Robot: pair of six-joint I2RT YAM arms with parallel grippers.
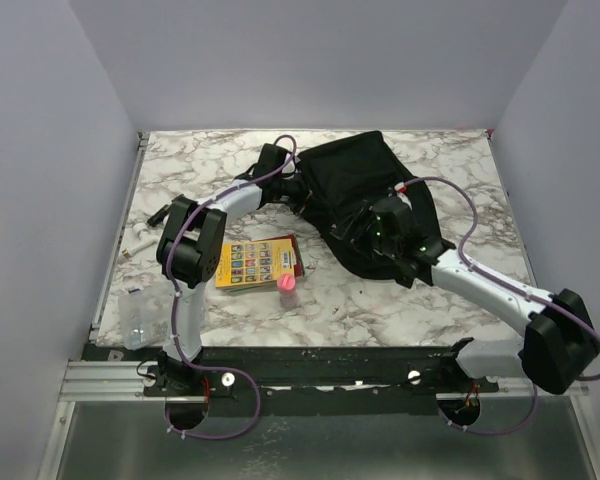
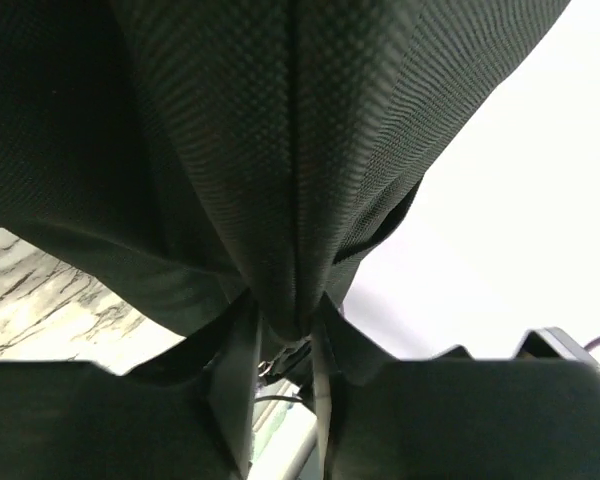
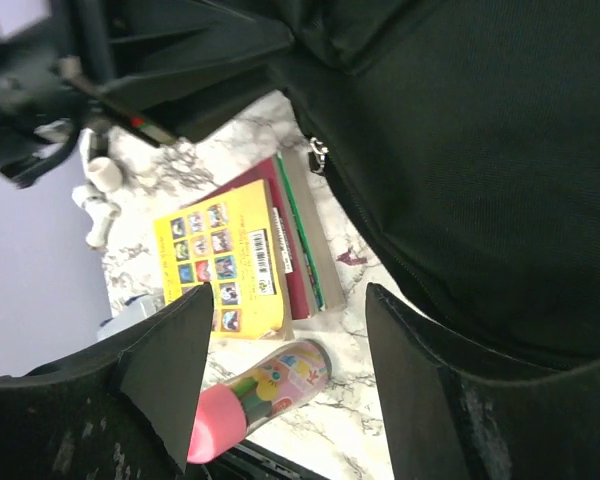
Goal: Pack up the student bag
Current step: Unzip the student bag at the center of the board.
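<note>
The student bag [image 1: 355, 180] is a large black fabric backpack lying at the back right of the marble table. My left gripper [image 1: 298, 190] is at its left edge. In the left wrist view the left gripper [image 2: 285, 325] is shut on a pinched fold of the bag's fabric [image 2: 280, 150], which hangs above the fingers. My right gripper [image 1: 368, 232] hovers over the bag's near edge. In the right wrist view the right gripper [image 3: 288, 290] stands open with nothing between its fingers [image 3: 170, 350], and the bag [image 3: 480, 150] fills the upper right.
A stack of books with a yellow cover on top [image 1: 258, 262] lies left of the bag, and a pink-capped tube [image 1: 287, 283] stands at its near corner. A clear plastic container [image 1: 140, 315] sits at the near left edge. Small white pieces [image 1: 135, 240] lie further back.
</note>
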